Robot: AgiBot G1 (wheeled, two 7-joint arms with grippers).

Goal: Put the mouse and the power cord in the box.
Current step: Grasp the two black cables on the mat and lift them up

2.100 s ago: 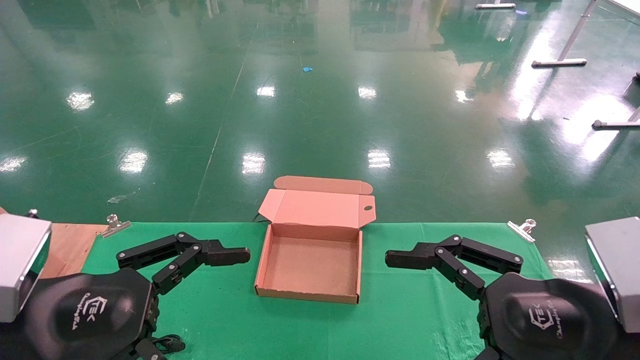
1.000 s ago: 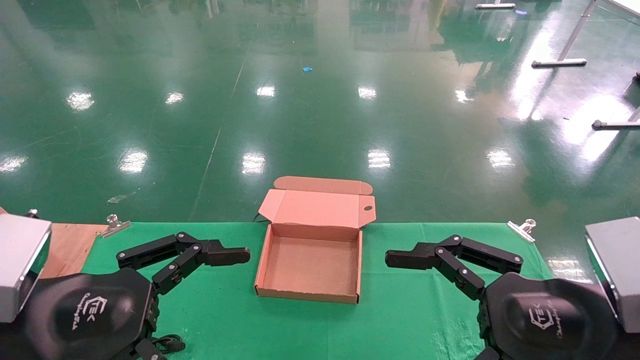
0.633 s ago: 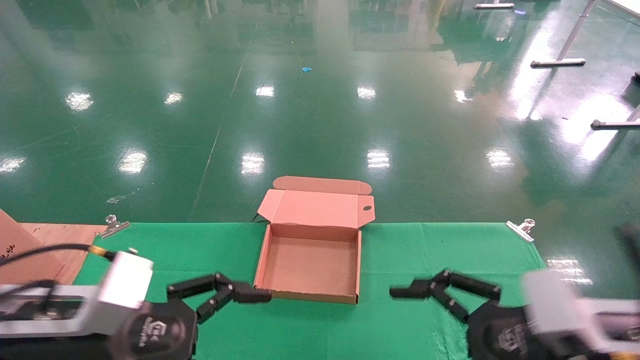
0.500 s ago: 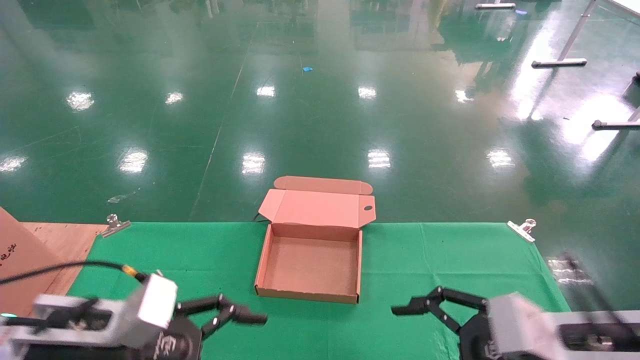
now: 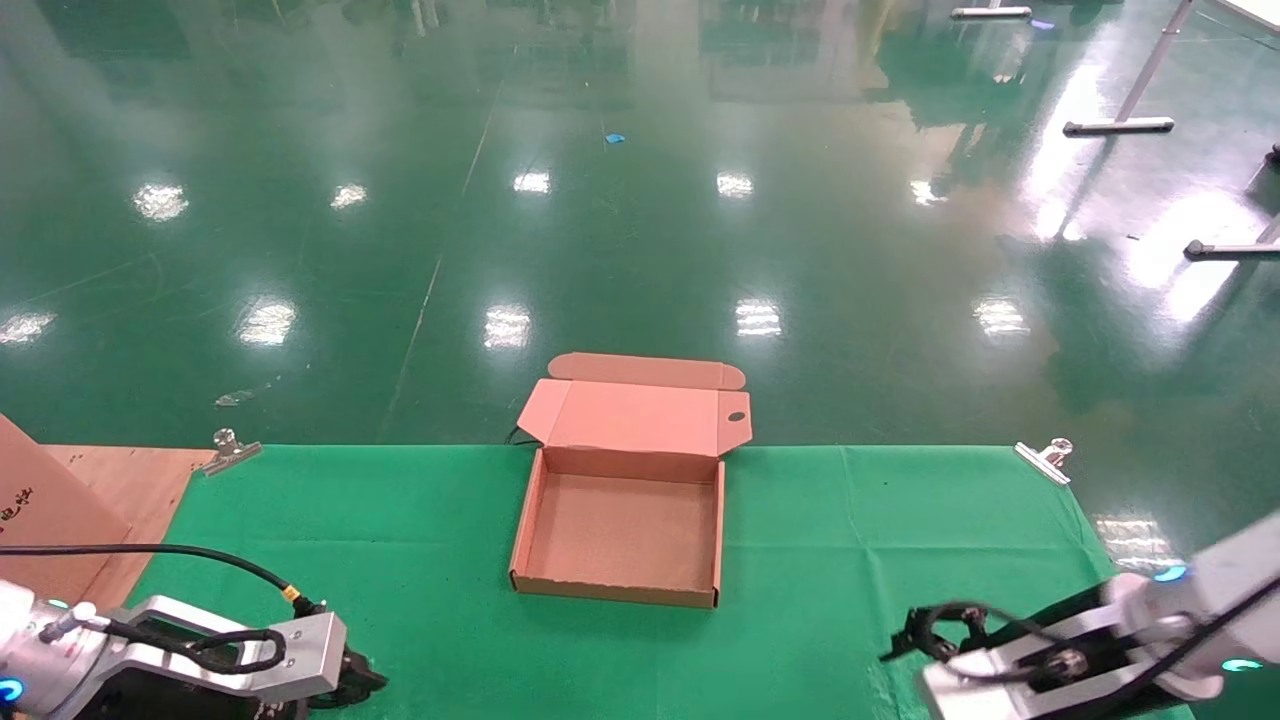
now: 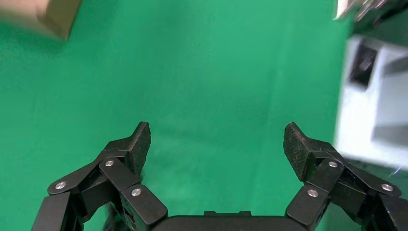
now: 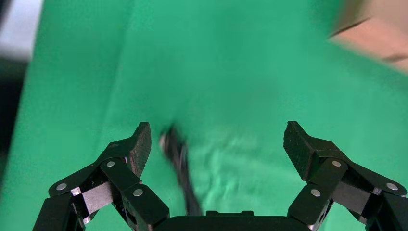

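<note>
The box (image 5: 620, 535) lies open in the middle of the green cloth, its lid flap (image 5: 635, 415) folded back over the far edge. It holds nothing. My left gripper (image 6: 216, 132) is open, pointing down at bare cloth near the front left. My right gripper (image 7: 217, 130) is open at the front right. Below it, close to one of its fingers (image 7: 139, 144), lies a blurred black cable-like thing (image 7: 177, 161). I cannot tell whether this is the power cord or the mouse's cable. The mouse is out of view.
The table's green cloth (image 5: 850, 520) is held by metal clips (image 5: 1043, 458) at its far corners. Bare wood and a brown cardboard piece (image 5: 40, 510) sit at the far left. The left arm (image 5: 200, 650) and right arm (image 5: 1080, 650) hang low over the near edge.
Both arms have swung from beside the box back and down to the table's near corners, with the grippers now pointing downward. The box has not moved.
</note>
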